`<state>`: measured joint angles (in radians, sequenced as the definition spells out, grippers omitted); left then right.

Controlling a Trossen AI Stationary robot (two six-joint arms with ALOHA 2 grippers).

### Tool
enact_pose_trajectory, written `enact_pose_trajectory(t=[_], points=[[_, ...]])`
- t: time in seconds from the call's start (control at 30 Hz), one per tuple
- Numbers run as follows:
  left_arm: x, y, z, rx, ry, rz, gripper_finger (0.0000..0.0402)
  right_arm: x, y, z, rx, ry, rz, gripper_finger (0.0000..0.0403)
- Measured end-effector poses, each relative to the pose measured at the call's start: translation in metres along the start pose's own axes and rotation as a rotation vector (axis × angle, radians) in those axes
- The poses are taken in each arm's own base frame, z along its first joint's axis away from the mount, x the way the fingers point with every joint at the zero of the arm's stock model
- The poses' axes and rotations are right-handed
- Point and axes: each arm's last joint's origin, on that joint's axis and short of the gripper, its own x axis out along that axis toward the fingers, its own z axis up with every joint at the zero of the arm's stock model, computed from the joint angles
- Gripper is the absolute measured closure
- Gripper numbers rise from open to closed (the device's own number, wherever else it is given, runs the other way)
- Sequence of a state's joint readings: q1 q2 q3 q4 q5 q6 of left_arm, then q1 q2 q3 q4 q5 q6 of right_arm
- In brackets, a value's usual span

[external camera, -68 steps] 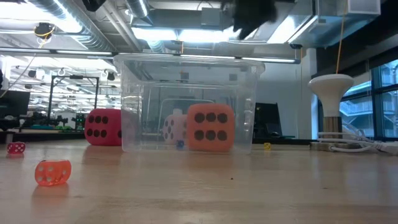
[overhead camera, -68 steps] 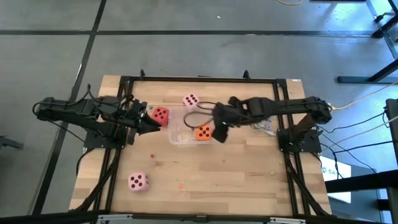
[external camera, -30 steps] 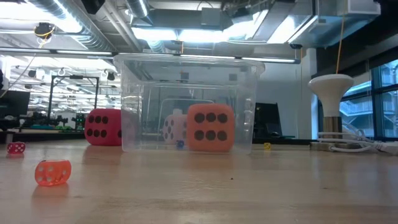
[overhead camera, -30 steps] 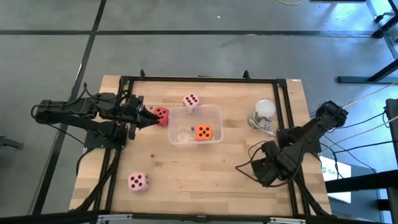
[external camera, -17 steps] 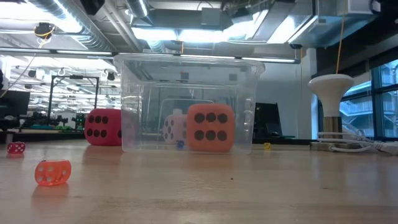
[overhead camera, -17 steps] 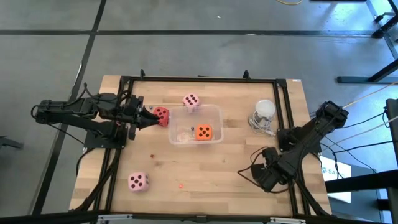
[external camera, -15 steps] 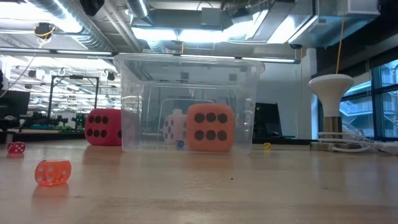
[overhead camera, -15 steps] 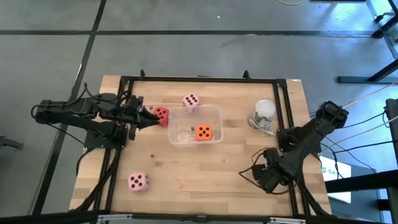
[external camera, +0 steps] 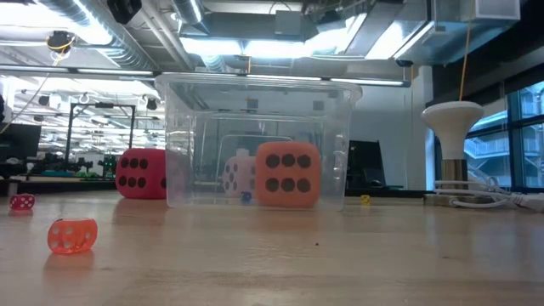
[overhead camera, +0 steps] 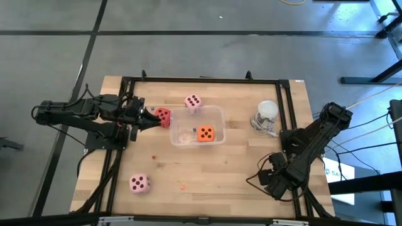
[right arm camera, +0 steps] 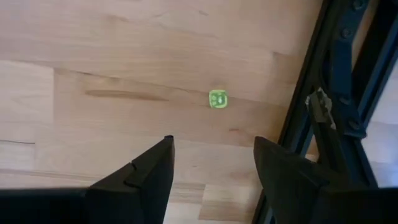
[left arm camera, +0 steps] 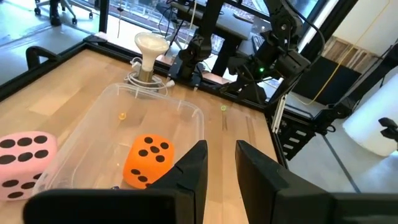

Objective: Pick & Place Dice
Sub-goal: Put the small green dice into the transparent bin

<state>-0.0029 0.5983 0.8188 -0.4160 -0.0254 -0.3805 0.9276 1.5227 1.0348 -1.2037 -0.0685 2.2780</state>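
Left pincer (overhead camera: 151, 118) at the counter's (overhead camera: 232, 163) left side, tips high above the red die (overhead camera: 162, 117), which sits on the counter just outside the tub's (overhead camera: 217, 125) left wall. In the left wrist view the pincer's (left arm camera: 219, 160) fingers (left arm camera: 194, 168) stand narrowly apart, nothing between them. Orange die (overhead camera: 205, 134) lies inside the tub, toward its right half; low view shows it (external camera: 287, 174) against the front wall, six pips facing. One pink die (overhead camera: 192, 102) rests on the counter just past the tub's far edge; second pink die (overhead camera: 139, 183) sits well apart near the front left corner. Right pincer (overhead camera: 271, 179) is low over the counter's right front edge, beside the frame rail, far from all dice; right wrist view shows its fingers (right arm camera: 144, 173) spread wide over bare wood, empty, with a tiny green die (right arm camera: 217, 99) ahead. A small white lamp (overhead camera: 266, 112) stands right of the tub.
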Motion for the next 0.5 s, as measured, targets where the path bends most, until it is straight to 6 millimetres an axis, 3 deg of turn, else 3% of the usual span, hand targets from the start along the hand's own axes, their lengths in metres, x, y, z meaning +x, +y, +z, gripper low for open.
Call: enact_pose_trajectory(t=[0.5], points=[[0.0000, 0.0000, 0.0000, -0.020, 0.000, 0.000, 0.0325, 0.0104, -0.0020, -0.0051, -0.011, 0.013, 0.031, 0.0186]])
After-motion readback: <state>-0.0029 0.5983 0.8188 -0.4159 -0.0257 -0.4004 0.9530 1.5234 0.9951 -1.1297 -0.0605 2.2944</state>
